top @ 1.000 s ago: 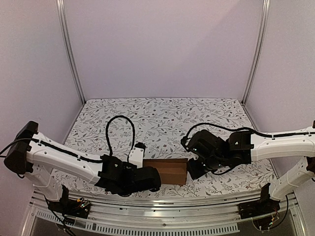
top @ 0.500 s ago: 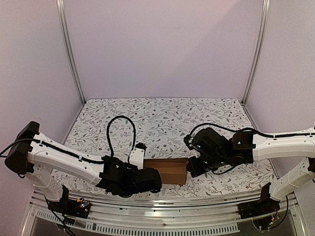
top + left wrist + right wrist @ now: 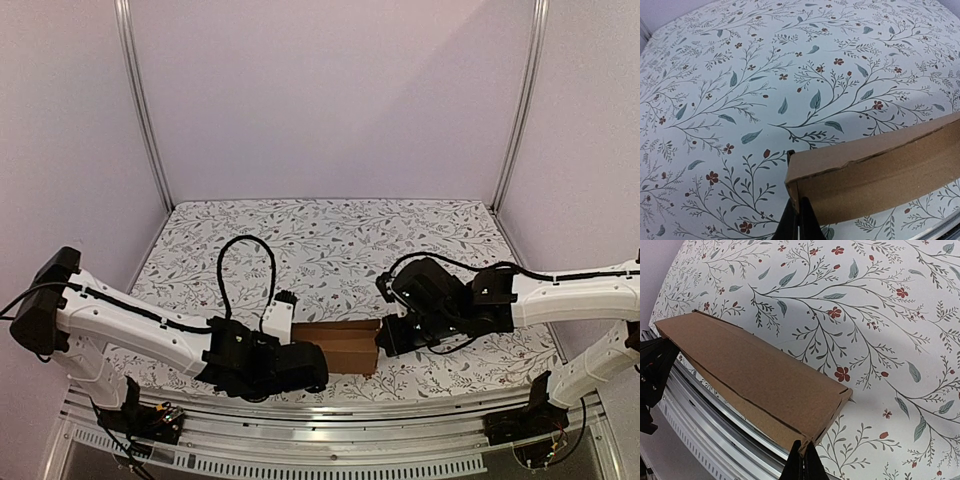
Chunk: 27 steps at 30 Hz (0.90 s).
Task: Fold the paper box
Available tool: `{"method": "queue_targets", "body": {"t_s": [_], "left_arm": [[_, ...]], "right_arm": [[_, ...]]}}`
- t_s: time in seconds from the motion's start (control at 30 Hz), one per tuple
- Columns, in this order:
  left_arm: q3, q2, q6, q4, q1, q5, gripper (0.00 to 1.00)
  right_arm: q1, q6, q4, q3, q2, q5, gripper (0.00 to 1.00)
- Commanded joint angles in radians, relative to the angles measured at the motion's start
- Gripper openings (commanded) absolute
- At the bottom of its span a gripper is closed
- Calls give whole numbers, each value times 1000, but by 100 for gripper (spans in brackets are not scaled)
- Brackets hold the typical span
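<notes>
Item: paper box [image 3: 345, 347], brown cardboard, lying on floral table [image 3: 330, 250] near front edge, between my 2 pincers. Left pincer [image 3: 799, 222]: pressed together, tips at box's left end. Right pincer [image 3: 802, 460]: pressed together, tips at right end.

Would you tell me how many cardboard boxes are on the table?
1. The paper box lies near the front, between the left end effector and the right end effector; none seems hidden.
</notes>
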Motion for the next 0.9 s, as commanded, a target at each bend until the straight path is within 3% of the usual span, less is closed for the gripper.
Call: {"method": "queue_targets", "body": {"t_s": [0.0,0.87], "left_arm": [[-5,45,15,24,-27,84,0],[0,44,23,21,-30,79,0]], "right_arm": [[0,30,144,-9,-20,-86,0],[-33,70,173,-64,-56,-105,0]]}}
